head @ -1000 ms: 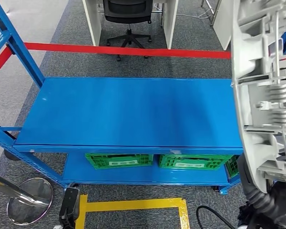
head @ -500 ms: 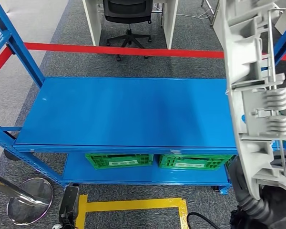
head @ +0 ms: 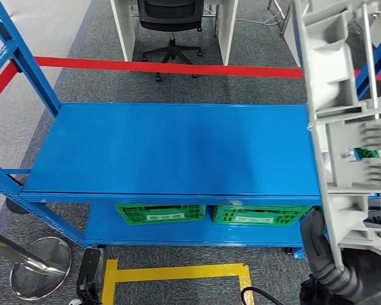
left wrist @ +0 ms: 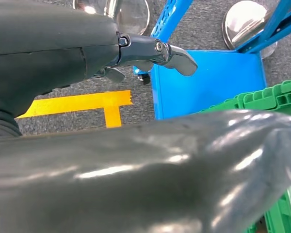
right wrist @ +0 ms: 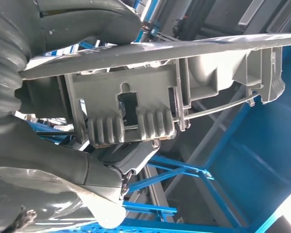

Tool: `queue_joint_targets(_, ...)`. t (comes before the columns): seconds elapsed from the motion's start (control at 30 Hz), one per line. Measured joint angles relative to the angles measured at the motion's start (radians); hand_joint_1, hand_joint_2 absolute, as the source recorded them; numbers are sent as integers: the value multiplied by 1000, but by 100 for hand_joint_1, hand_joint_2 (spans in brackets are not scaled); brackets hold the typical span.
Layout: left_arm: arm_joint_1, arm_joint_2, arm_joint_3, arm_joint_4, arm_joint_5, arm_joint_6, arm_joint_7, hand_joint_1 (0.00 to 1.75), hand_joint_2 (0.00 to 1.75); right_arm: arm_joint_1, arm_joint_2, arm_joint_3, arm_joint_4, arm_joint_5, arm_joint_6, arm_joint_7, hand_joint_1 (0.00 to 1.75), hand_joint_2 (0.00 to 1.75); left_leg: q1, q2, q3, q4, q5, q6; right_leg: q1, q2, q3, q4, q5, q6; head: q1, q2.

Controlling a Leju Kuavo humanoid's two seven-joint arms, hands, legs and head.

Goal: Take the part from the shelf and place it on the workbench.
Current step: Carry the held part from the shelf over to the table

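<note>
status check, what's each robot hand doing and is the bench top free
Right robot hand grips the grey part, held upright at the blue workbench's right end. Left robot hand holds nothing. Nothing on the benchtop.

Robot hand [left wrist: 100,121] above carpet floor

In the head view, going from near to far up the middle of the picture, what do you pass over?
Yellow floor tape → green crates on the lower shelf → the bare blue workbench top → red tape line on the carpet → black office chair.
</note>
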Motion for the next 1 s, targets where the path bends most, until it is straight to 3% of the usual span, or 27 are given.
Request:
queue_joint_targets(0.07,0,-1,3,0,1,0,-2,0,0,-3,-4,3,0,-5,0,0,175,175,5,3,0,-13,12,11,0,1,-22,49,-42,3,2,0)
queue_joint_targets(0.13,0,-2,5,0,2,0,-3,0,0,-5,-10,4,1,-7,0,1,175,175,5,4,-4,-15,17,16,0,1,-72,173,-114,4,4,0)
queue_joint_targets(0.17,1,-2,7,0,2,0,-3,0,0,-5,-12,5,2,-8,0,2,175,175,4,4,-7,-14,18,15,0,1,-96,236,-139,6,5,0)
queue_joint_targets(0.2,2,-2,8,0,2,0,-3,0,0,-5,-14,5,2,-9,0,2,175,175,4,4,-10,-12,19,14,-1,1,-107,271,-145,8,5,0)
queue_joint_targets(0.23,2,-2,9,0,2,0,-3,0,0,-5,-15,6,2,-9,0,2,175,175,5,4,-12,-10,20,13,-2,0,-100,268,-132,9,5,0)
queue_joint_targets(0.27,2,-3,10,0,2,0,-3,0,0,-6,-16,6,2,-9,0,2,175,175,6,4,-14,-7,20,12,-4,0,-74,224,-102,10,5,0)
queue_joint_targets(0.33,1,-3,12,0,2,0,-3,0,0,-8,-18,8,3,-9,0,2,175,175,7,3,-20,2,20,3,-6,0,0,91,-50,12,6,0)
queue_joint_targets(0.4,1,-3,13,0,2,0,-3,0,0,-9,-19,10,4,-11,0,2,175,175,3,1,-28,10,23,-10,-5,4,39,19,-38,8,6,0)
queue_joint_targets(0.47,2,-3,16,0,2,0,-3,0,0,-8,-19,12,4,-13,0,2,175,175,2,0,-32,12,32,-24,-3,7,37,16,-36,-3,5,0)
queue_joint_targets(0.53,2,-2,18,0,2,0,-3,0,0,-9,-19,14,5,-18,0,2,175,175,5,-1,-40,25,16,-35,-4,4,28,14,-26,-21,4,0)
queue_joint_targets(0.6,2,-2,19,0,2,0,-3,0,0,-11,-20,18,6,-22,0,2,175,175,8,-1,-67,101,-54,-46,-6,0,13,12,-13,-40,0,0)
queue_joint_targets(0.67,2,-2,19,0,2,-1,-2,0,0,-12,-22,22,8,-26,0,2,175,175,11,-1,-101,228,-135,-53,-3,-2,-6,13,0,-49,-2,0)
queue_joint_targets(0.7,2,-2,19,0,2,-1,-2,0,0,-12,-23,24,9,-28,0,2,175,175,12,-1,-109,274,-155,-55,-2,-3,-15,13,6,-51,-2,0)
queue_joint_targets(0.77,2,-2,19,0,2,-1,-2,0,0,-12,-24,27,12,-34,0,2,175,175,13,-1,-104,303,-158,-55,0,-3,-25,14,14,-51,-2,0)
queue_joint_targets(0.83,2,-2,20,0,2,-1,-3,0,0,-11,-27,33,14,-37,0,3,175,175,12,-1,-37,206,-109,-49,1,-3,-34,15,23,-49,-2,0)
queue_joint_targets(0.9,-1,-1,20,0,-1,-1,-3,0,0,-10,-29,36,16,-36,0,4,175,175,9,-2,59,50,-66,-38,4,-3,-46,15,34,-43,-2,0)
queue_joint_targets(0.93,-2,-1,20,0,-4,-1,-3,0,0,-10,-29,36,16,-32,0,4,175,175,7,-2,83,2,-61,-34,5,-3,-50,15,39,-38,-2,0)
queue_joint_targets(1.0,-4,-1,20,0,-9,0,-3,0,0,-9,-29,35,16,-25,0,5,175,175,3,-2,90,-26,-64,-32,5,-3,-57,13,49,-29,-1,0)
